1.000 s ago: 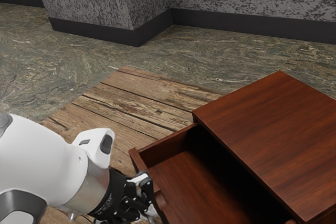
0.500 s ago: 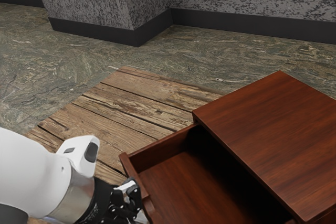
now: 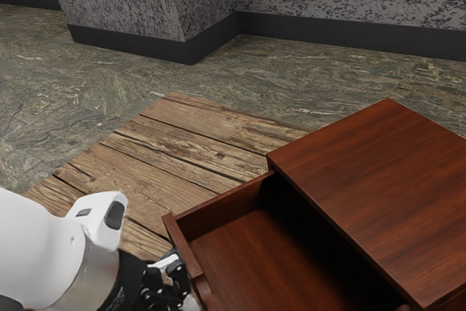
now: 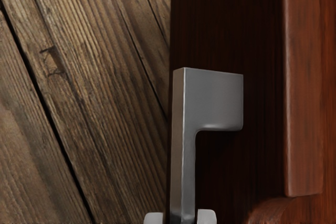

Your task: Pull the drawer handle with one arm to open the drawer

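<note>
Drawer [image 3: 218, 205] out toward arm [image 3: 44, 253], handle [image 4: 184, 145] gripped

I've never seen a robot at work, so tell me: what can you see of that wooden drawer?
The drawer is of glossy reddish-brown wood, an open box with low walls and nothing seen inside. It stands pulled out of its cabinet, above weathered planks. On its front sits a grey metal handle, a bar on a bracket. The pincer grips that bar from both sides.
</note>
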{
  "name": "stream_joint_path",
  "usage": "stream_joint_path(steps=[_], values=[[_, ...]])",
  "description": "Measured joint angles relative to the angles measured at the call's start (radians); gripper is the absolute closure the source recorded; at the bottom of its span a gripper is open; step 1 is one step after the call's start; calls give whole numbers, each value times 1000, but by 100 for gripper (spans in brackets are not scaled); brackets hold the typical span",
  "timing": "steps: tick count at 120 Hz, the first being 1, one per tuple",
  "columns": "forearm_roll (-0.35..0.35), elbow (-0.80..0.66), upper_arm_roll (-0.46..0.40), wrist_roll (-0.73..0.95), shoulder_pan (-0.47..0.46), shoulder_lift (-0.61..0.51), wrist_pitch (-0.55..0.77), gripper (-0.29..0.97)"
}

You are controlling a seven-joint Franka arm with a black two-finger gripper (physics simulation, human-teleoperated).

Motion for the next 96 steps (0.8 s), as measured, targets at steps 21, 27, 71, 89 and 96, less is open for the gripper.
stream_joint_path(steps=[21, 27, 71, 89, 96], values=[[-1, -1, 14, 1, -5, -24, -18, 64], [-2, 2, 17, 2, -5, -26, -24, 61], [87, 528, 125, -4, 9, 395, -292, 14], [167, 639, 123, -9, 10, 512, -369, 7], [191, 672, 121, -10, 9, 541, -388, 5]])
